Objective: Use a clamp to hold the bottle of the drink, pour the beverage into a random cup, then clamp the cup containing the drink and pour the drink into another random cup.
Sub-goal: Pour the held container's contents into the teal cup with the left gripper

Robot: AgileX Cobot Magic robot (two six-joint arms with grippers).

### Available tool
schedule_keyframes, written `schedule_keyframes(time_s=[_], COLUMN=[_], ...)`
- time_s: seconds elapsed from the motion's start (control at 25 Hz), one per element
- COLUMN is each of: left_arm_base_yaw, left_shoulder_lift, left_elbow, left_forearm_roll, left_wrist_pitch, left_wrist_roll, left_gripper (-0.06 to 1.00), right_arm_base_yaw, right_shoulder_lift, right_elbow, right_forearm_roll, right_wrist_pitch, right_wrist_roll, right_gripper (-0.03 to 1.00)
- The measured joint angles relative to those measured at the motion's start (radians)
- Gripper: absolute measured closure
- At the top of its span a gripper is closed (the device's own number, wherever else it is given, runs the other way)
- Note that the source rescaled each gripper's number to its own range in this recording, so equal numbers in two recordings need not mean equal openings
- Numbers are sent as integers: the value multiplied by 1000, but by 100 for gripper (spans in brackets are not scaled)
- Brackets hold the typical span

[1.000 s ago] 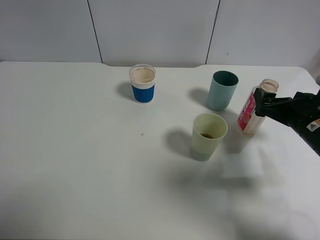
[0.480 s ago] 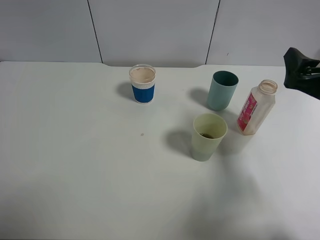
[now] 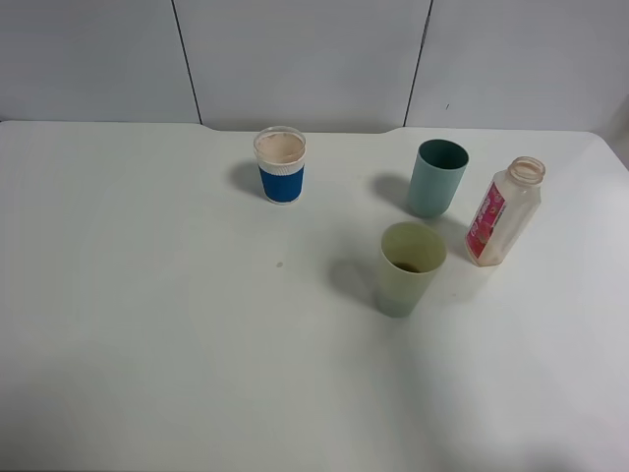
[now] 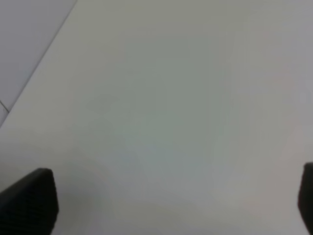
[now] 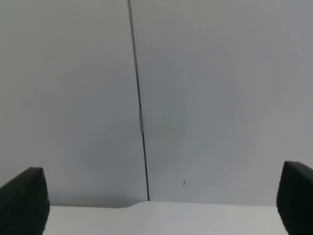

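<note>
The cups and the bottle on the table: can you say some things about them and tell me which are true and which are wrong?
1. The bottle has no cap on. True.
2. The yellow-green cup has a little brown drink in it. True.
3. The teal cup lies on its side. False: it stands upright.
4. Something is gripping the bottle. False: nothing touches it.
5. The blue-sleeved cup stands right beside the bottle. False: it stands apart, past the teal cup.

A white table (image 3: 147, 295) fills the frame. A blue-sleeved paper cup (image 3: 280, 167) stands upper centre. The teal tumbler (image 3: 436, 180), bottle (image 3: 502, 214) and yellow-green cup (image 3: 409, 270) cluster right.
</note>
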Motion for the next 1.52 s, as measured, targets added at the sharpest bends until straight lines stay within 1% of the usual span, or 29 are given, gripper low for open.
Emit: schedule_keyframes(time_s=[0.08,0.16,0.2,0.4,0.48,0.6,0.64,0.68,0.76,0.8,0.92,1.08,1.2,1.4,1.52], left_arm_base_yaw=[0,0,0,0,0,0,0,0,0,0,0,0,0,0,0], left_shoulder_lift=[0,0,0,0,0,0,0,0,0,0,0,0,0,0,0], left_elbow=[0,0,0,0,0,0,0,0,0,0,0,0,0,0,0], left_forearm_roll=[0,0,0,0,0,0,0,0,0,0,0,0,0,0,0], left_wrist_pitch=[0,0,0,0,0,0,0,0,0,0,0,0,0,0,0], left_wrist_roll=[0,0,0,0,0,0,0,0,0,0,0,0,0,0,0], left_gripper=[-6,-6,-6,-6,-6,-6,-6,-6,-6,-6,-6,-6,-6,-6,-6], right_arm_base_yaw=[-3,-5,-5,-5,-5,-5,-5,-5,-5,-5,-5,-5,-5,-5,-5], right_shoulder_lift=[-41,-85,-131,-255,-292,-331,-331,-345,-352,-355,-376,-442,-504,-599,-650], right_elbow=[-43,-62,-75,-124,-143,-170,-170,-182,-184,-184,-184,-184,-186,-187,-187], right_forearm_roll=[-7,-37,-73,-221,-264,-280,-280,-280,-280,-278,-273,-288,-314,-315,-314], right_wrist_pitch=[110,211,297,520,588,676,676,745,797,821,859,920,1005,1162,1225], right_wrist_roll=[-29,-35,-35,-6,1,26,26,54,83,95,130,141,143,170,179], right_gripper=[10,10,10,10,10,10,10,10,6,2,-2,-3,-3,-3,-3])
